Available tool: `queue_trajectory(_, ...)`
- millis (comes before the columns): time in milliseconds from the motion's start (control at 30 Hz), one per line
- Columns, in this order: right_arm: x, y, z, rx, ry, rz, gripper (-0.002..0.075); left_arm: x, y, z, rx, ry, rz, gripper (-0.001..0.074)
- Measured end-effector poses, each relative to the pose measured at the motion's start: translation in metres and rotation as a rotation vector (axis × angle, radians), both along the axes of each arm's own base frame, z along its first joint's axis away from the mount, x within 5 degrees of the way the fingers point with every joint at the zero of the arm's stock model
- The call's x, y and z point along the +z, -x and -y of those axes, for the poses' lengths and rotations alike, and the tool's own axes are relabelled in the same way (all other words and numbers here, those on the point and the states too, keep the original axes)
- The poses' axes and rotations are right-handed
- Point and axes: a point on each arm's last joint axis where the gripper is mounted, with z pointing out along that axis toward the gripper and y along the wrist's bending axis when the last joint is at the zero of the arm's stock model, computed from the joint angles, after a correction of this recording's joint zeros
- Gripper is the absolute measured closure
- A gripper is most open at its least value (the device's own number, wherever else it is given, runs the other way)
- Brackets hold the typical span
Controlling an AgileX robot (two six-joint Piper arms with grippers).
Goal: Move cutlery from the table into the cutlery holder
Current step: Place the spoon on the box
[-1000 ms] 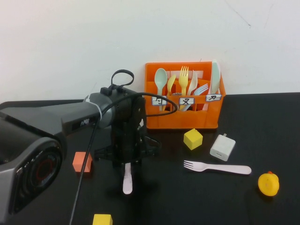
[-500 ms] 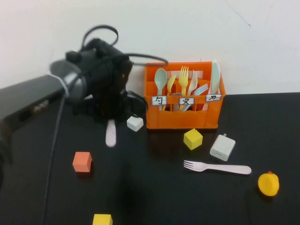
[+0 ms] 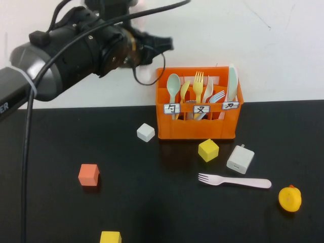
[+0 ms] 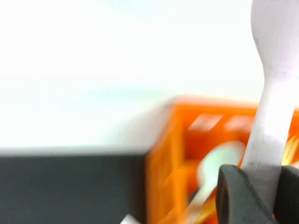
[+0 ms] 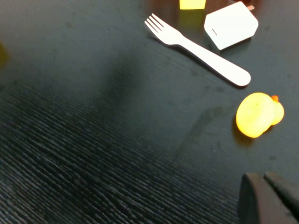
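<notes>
high view: one pink fork (image 3: 234, 180), one left hand (image 3: 161, 44), right hand (image 5: 266, 198) out of view

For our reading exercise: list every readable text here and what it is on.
"勺": left label on the cutlery holder.
"叉": middle label.
"刀": right label.
None on the left end effector, raised by the holder gripping the pink spoon, or the right end effector, over the table.
</notes>
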Motion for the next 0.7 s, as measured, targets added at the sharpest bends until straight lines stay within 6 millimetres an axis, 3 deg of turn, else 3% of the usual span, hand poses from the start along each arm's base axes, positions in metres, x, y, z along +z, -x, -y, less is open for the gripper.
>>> queue_trajectory(300, 0.0, 0.0, 0.0, 0.0, 0.0, 0.0, 0.0728, -0.008, -0.02, 0.022, -0.167, 0.008, 0.244, 0.0596)
queue_trajectory(700, 0.0, 0.0, 0.0, 0.001, 0.001, 0.001, 0.0728, -0.066, -0.043, 0.039, -0.269, -0.079, 0.24, 0.0596)
